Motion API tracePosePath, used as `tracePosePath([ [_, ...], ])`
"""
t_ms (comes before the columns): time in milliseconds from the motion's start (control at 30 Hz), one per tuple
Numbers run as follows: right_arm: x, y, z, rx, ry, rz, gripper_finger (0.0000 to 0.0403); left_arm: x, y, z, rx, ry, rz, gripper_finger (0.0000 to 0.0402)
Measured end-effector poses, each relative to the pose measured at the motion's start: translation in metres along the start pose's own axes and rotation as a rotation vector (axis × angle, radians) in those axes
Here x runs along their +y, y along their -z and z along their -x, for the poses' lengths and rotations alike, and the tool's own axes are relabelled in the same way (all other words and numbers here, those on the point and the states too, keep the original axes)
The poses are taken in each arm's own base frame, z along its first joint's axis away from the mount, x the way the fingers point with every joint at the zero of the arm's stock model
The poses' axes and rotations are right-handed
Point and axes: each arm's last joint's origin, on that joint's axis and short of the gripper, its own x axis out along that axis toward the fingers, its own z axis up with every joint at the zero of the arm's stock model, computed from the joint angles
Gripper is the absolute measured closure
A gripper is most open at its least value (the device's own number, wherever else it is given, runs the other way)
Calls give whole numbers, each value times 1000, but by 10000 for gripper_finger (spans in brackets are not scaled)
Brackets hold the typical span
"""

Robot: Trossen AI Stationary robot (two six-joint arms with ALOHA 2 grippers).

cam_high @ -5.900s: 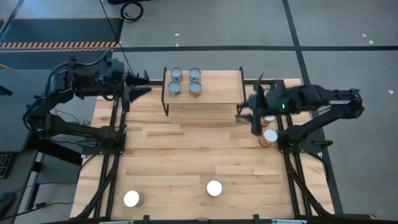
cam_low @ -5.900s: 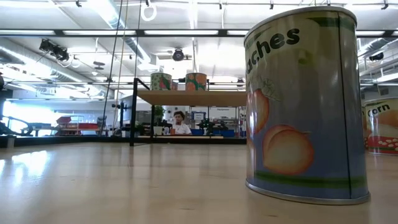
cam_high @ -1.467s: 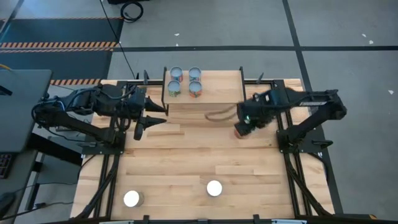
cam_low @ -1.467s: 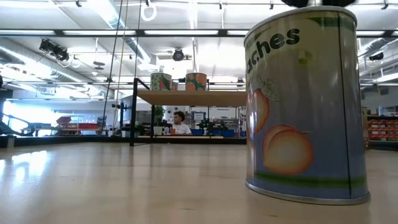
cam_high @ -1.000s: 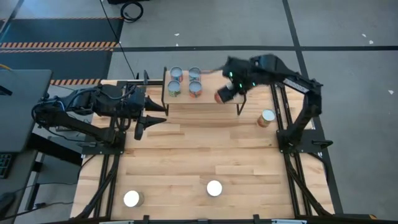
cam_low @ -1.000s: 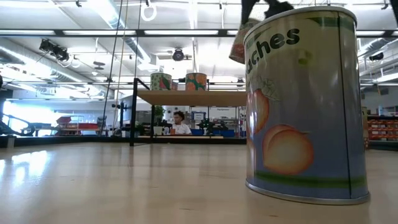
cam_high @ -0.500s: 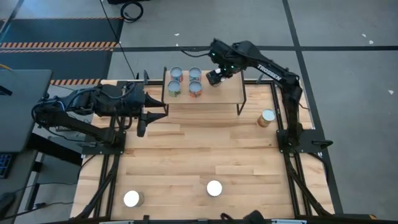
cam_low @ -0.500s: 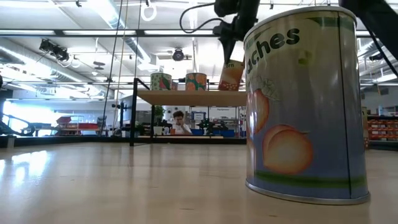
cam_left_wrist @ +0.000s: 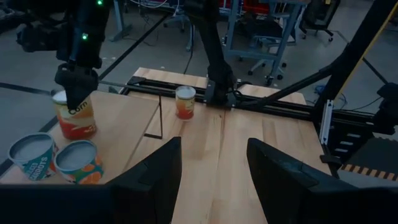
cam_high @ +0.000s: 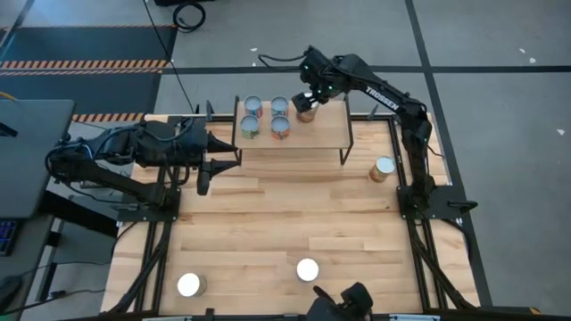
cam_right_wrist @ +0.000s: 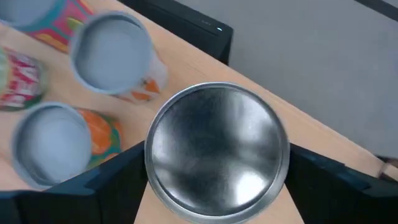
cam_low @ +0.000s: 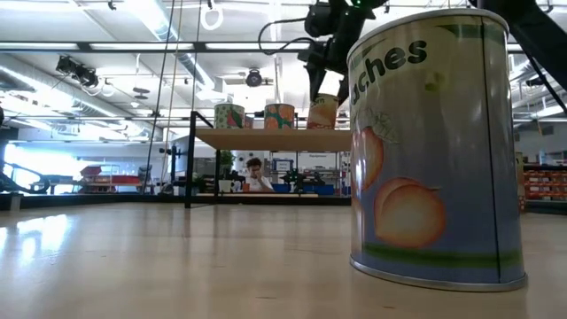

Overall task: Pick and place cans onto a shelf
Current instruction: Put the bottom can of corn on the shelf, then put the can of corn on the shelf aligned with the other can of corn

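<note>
Over the shelf [cam_high: 312, 132] at the table's far edge, the right gripper [cam_high: 308, 100] is seen opening around a corn can [cam_left_wrist: 73, 114], its fingers [cam_right_wrist: 112, 180] letting go of the tin's sides. The can's base appears level with the plank top in the low view; whether it is touching cannot be told. Four other cans [cam_high: 266, 118] are grouped on the shelf's left part, just beside the corn can. A further can [cam_high: 383, 169] is noted on the table near the right arm's base, and two white-lidded cans [cam_high: 307, 269] stand well apart near the front edge. A peaches can [cam_low: 434, 151] fills the low view. The left gripper [cam_high: 214, 160] is held over the table's left side, fingers [cam_left_wrist: 152, 180] spread apart, nothing between them.
</note>
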Motion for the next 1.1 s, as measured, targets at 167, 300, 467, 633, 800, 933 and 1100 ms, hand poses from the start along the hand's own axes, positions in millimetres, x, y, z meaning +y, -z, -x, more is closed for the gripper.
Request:
tracePosePath([
  [167,1,-6,0,-59,-28,-6,46,0,0,0,0,1,2,214],
  [300,1,-8,0,-75,-25,-4,45,0,0,0,0,0,17,214],
  [467,1,-10,13,-137,-34,31,47,0,0,0,0,1,27,214],
  [633,-3,8,73,-221,-26,130,50,0,0,1,-1,1,28,214],
  [800,-9,47,136,-250,48,228,50,0,0,2,-5,2,29,214],
  [933,-13,86,176,-229,93,257,51,0,0,2,-5,2,28,214],
  [1100,-17,132,207,-246,-9,214,50,0,0,2,-4,2,27,214],
])
